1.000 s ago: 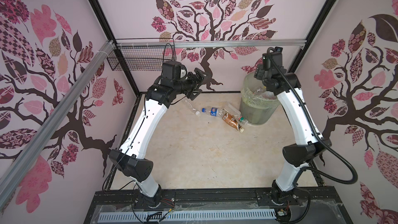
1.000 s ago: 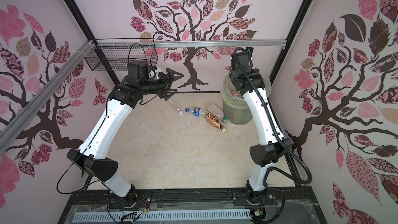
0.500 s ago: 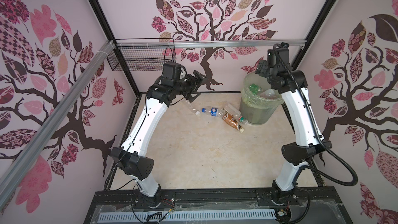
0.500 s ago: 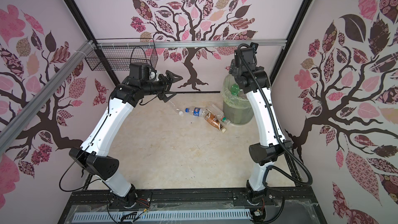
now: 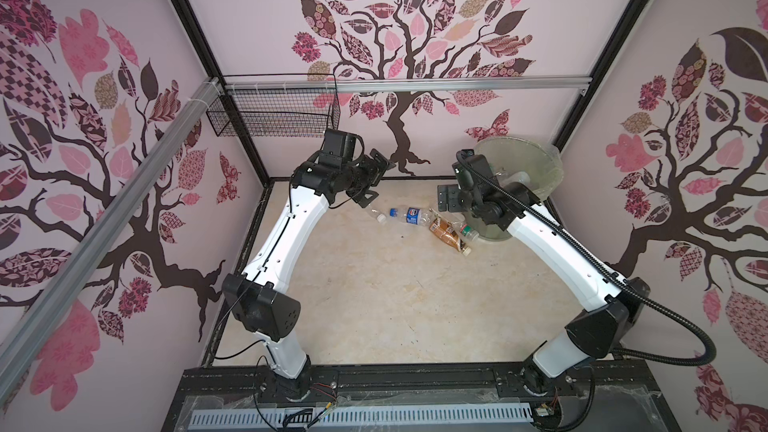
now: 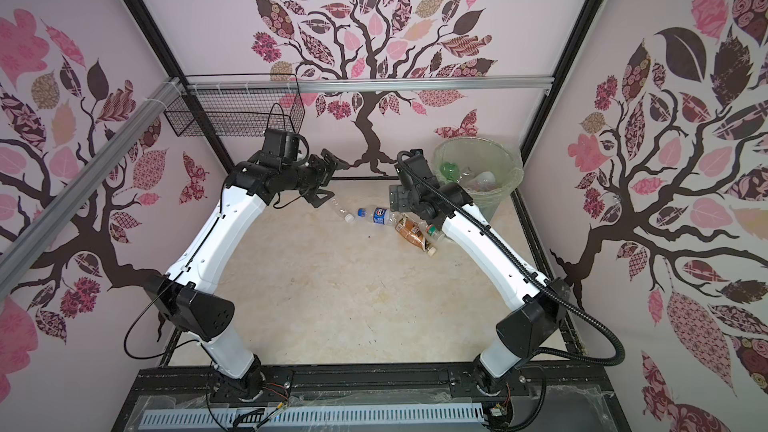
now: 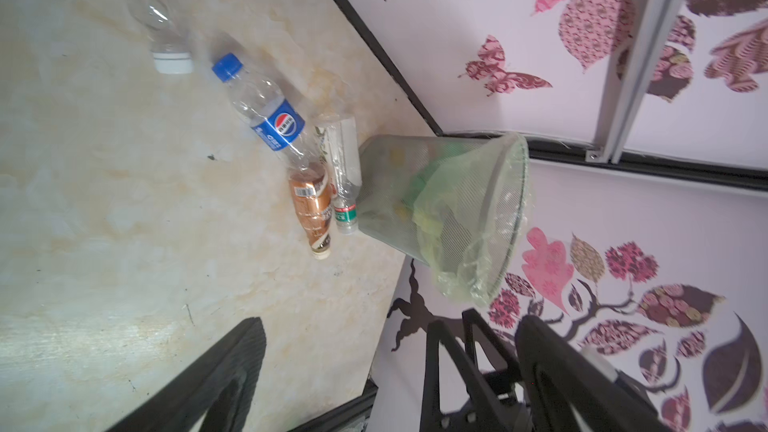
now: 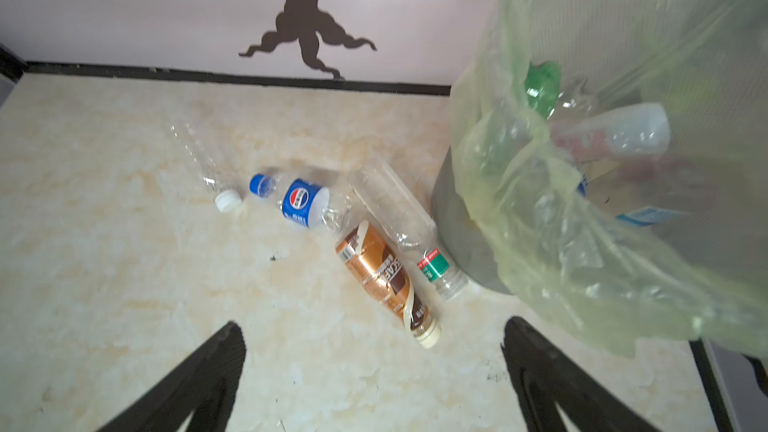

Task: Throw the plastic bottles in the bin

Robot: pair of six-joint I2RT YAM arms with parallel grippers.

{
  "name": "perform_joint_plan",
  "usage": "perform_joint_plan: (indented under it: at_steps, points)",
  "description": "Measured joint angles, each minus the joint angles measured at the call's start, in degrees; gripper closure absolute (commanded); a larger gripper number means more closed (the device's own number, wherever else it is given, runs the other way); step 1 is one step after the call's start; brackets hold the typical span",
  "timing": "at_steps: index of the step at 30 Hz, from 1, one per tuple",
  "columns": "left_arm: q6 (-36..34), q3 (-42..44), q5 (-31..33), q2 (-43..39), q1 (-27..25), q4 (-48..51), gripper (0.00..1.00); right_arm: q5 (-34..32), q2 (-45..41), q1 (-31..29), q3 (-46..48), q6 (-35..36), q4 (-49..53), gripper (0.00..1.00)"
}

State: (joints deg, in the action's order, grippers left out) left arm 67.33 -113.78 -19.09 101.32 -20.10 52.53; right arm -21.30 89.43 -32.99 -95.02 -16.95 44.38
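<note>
Hovering my left end effector point(image 5: 374, 179) and right end effector point(image 5: 448, 200), both spread, empty. Four bottles point(image 5: 411, 216) lie on the table point(image 5: 395, 305) below, between them. The bin point(image 6: 498, 197) stands just beside my right one, more bottles inside.

**Cream-veined tabletop: four bottles down, one bin standing**

Pale marbled tabletop point(image 5: 374, 305), black-framed at the edges. Toward the far side, a loose row lying flat: clear bottle with white cap point(image 8: 208, 172), just beside it blue-labelled bottle point(image 8: 301, 201), then brown-wrapped bottle point(image 8: 382, 276) alongside clear bottle with green-and-red label point(image 8: 399, 209). Right by that last one, grey mesh bin point(image 7: 399, 201), upright in the far right corner.
</note>
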Motion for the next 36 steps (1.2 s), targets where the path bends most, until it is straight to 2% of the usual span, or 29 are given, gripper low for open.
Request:
perform_joint_plan:
  at_steps: [7,15,18,22,31,36]
  points:
    - [0.7,-0.9,7.9,10.6,2.2,2.1,0.02,5.4,-5.6,-0.2,8.7,-0.2,-1.2,0.0]
    - [0.2,-12.4,16.6,27.8,4.4,6.4,0.02,8.9,-7.7,-0.2,9.9,0.3,-2.4,0.01]
    - [-1.4,-19.3,20.0,33.5,5.2,7.5,0.02,9.8,-7.7,-0.2,9.9,0.0,-2.4,0.01]
    - [-4.2,-24.9,23.6,38.2,5.8,6.5,0.02,10.7,-7.7,-0.2,10.4,-1.0,-2.6,0.01]
    - [-7.4,-25.0,25.0,43.6,6.0,0.6,0.02,11.0,-6.9,-0.2,10.2,-0.3,-2.7,0.01]
    - [-8.9,-26.0,24.7,47.2,6.0,-1.4,0.02,14.7,-4.6,-0.2,9.3,0.9,-5.0,0.01]
